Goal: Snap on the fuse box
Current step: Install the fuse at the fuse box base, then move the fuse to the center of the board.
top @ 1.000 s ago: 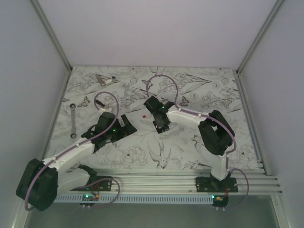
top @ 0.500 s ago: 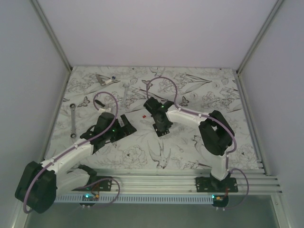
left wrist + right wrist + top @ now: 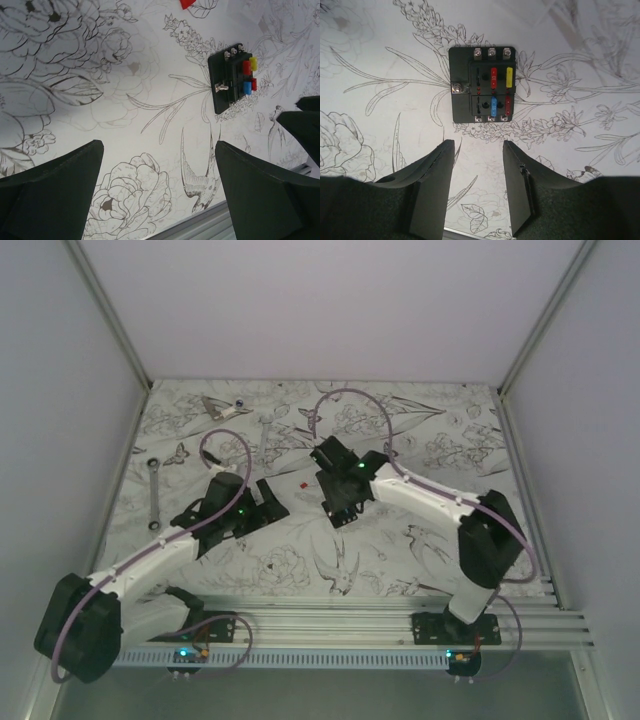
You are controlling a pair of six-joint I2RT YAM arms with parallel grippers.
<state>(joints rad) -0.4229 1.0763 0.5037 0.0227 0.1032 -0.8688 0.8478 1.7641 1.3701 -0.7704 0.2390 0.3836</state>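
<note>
The fuse box (image 3: 482,85) is a flat black square with red, yellow and blue fuses. It lies flat on the flower-print table. In the right wrist view it sits just beyond my right gripper (image 3: 478,147), whose fingers are open and empty and do not touch it. In the top view the fuse box (image 3: 343,519) shows at the tip of the right gripper (image 3: 340,506). My left gripper (image 3: 157,150) is wide open and empty, with the fuse box (image 3: 231,82) well off to its far right. In the top view the left gripper (image 3: 267,502) is left of the box.
A tiny loose red piece (image 3: 303,484) lies between the grippers and shows at the top edge of the left wrist view (image 3: 187,3). Metal wrenches (image 3: 155,491) (image 3: 266,430) and a small metal part (image 3: 218,407) lie at the left and back. The table's metal front rail (image 3: 330,618) is near.
The right arm's elbow has swung out to the right and its wrist has shifted slightly up and right. The fuse box stays on the table. The left arm has barely moved.
</note>
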